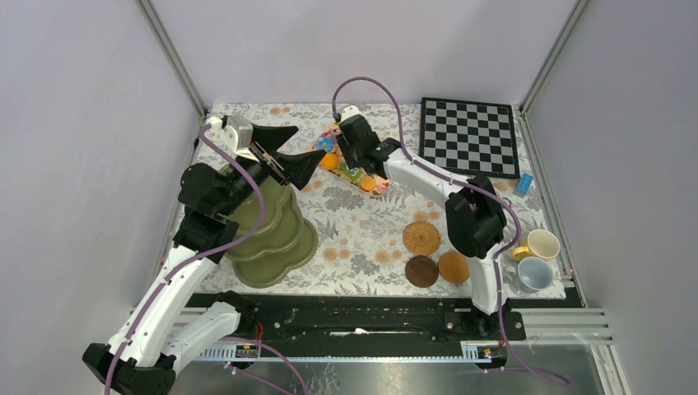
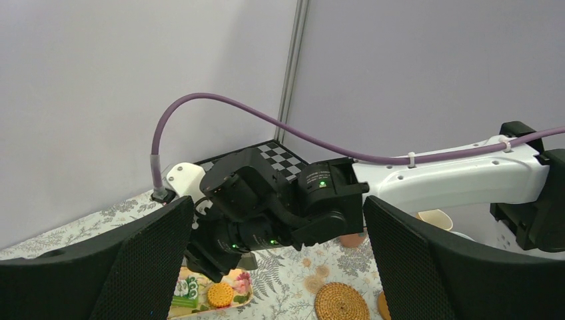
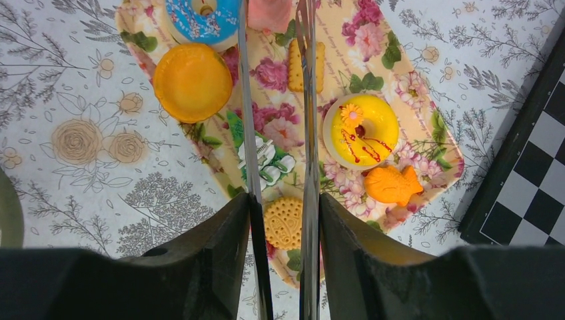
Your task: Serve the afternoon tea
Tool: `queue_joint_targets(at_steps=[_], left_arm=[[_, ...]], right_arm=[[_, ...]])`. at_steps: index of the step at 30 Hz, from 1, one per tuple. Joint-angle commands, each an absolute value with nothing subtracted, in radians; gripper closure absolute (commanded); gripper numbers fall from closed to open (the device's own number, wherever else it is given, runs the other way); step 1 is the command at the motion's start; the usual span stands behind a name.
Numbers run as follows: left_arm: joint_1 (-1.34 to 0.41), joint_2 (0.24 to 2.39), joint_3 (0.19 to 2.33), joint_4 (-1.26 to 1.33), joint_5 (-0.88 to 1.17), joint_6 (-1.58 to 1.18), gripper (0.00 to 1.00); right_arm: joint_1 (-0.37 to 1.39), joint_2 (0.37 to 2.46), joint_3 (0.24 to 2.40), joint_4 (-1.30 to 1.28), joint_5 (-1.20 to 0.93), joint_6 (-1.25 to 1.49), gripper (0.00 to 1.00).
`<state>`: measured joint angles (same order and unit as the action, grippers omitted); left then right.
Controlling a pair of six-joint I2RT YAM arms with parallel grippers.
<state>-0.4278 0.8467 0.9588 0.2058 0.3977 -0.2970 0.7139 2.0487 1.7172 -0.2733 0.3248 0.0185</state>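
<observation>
The right claw (image 3: pixel 283 213) is clenched on the metal tongs (image 3: pixel 308 133). I think that is so it can lift small treats that its thick fingers would squash. The two thin blades stand a little apart over the flowery tray (image 3: pixel 400 93). The toy pastries (image 3: pixel 200 13) lie there, among them a yellow donut (image 3: pixel 360 130), a fish biscuit (image 3: pixel 393 185) and an orange macaron (image 3: pixel 192 81). The left claw (image 1: pixel 290 151) hangs wide open and empty above the green tiered stand (image 1: pixel 276 247). The tiers that show hold nothing yet. The coasters (image 1: pixel 421 238) and mugs (image 1: pixel 543 244) sit well apart from the tray, at the front right.
</observation>
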Motion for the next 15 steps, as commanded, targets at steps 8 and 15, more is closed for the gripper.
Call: queue_joint_targets(at_steps=[8, 15], left_arm=[[-0.425, 0.830, 0.965, 0.264, 0.426, -0.305, 0.01], [-0.425, 0.830, 0.965, 0.264, 0.423, -0.302, 0.01]], right_arm=[[0.706, 2.138, 1.868, -0.299, 0.339, 0.016, 0.52], [0.705, 2.214, 1.971, -0.365, 0.354, 0.033, 0.55]])
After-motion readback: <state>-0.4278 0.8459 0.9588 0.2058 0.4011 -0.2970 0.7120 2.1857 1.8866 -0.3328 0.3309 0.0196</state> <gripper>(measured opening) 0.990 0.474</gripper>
